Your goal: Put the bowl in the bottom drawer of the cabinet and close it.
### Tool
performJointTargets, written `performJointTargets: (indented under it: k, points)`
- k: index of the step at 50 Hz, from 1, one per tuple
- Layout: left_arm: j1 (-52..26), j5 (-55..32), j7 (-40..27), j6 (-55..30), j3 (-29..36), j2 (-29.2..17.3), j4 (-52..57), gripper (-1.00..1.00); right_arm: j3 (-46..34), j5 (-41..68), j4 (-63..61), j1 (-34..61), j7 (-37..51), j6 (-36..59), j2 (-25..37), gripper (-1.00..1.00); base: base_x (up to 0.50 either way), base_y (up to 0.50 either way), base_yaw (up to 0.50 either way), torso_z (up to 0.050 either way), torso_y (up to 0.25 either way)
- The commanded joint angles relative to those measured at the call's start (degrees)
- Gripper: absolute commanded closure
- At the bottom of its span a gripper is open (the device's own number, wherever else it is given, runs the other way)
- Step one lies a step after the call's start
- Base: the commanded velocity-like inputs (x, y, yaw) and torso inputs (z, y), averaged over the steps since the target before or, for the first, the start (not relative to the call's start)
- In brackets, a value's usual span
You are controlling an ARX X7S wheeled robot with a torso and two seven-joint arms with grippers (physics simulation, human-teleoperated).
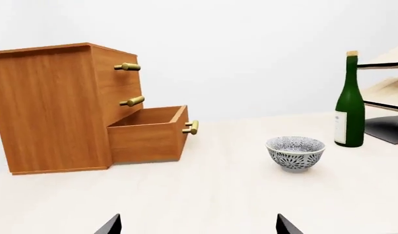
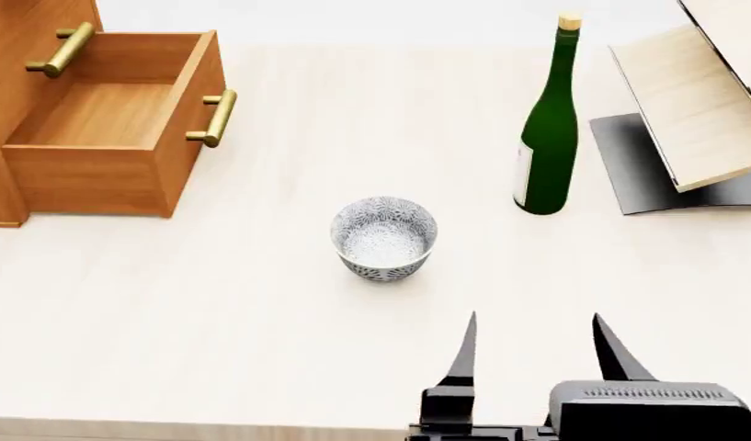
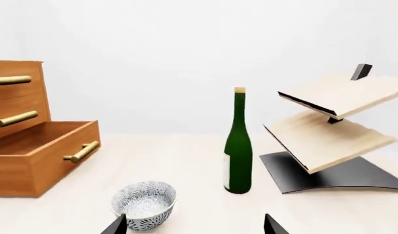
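Approach stage: the right gripper (image 2: 535,354) stands wide open, empty, short of the bowl (image 2: 384,237). Bottom drawer (image 2: 111,115) open. Next, seemingly, a rim grasp.

We hold our right gripper (image 2: 537,349) low at the near edge of the head view, its two dark fingers (image 2: 462,354) pointing forward, spread apart with nothing between them. Our left gripper (image 1: 197,225) shows only two dark fingertips in its wrist view, likewise set wide apart and empty.
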Motion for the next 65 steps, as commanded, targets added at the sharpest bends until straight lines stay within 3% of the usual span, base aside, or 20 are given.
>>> performJointTargets:
  k: [1, 17, 24, 65]
  points:
    - [2.13, -0.32, -1.67, 4.1, 0.77, -0.97, -1.69, -1.0, 2.59, 4.66, -12.71, 6.12, 1.64, 13.82, 1.5, -1.0, 0.0, 0.0, 0.0, 0.0, 0.0]
    - [2.2, -0.42, -2.34, 4.41, 1.84, -2.05, -1.9, -1.0, 4.38, 7.17, -15.37, 13.59, 3.88, 21.11, 1.93, -1.0, 0.0, 0.0, 0.0, 0.0, 0.0]
    - [2.14, -0.31, -2.79, 4.36, 2.13, -2.38, -1.95, -1.0, 4.3, 6.97, -15.27, 13.46, 4.26, 19.87, 2.1, -1.0, 0.0, 0.09, 0.0, 0.0, 0.0]
    - [1.84, -0.3, -4.9, 3.63, 3.75, -3.98, -1.36, -1.0, 3.91, 8.86, -13.76, 13.0, 5.33, 18.42, 2.51, -1.0, 0.0, 0.5, 0.0, 0.0, 0.0]
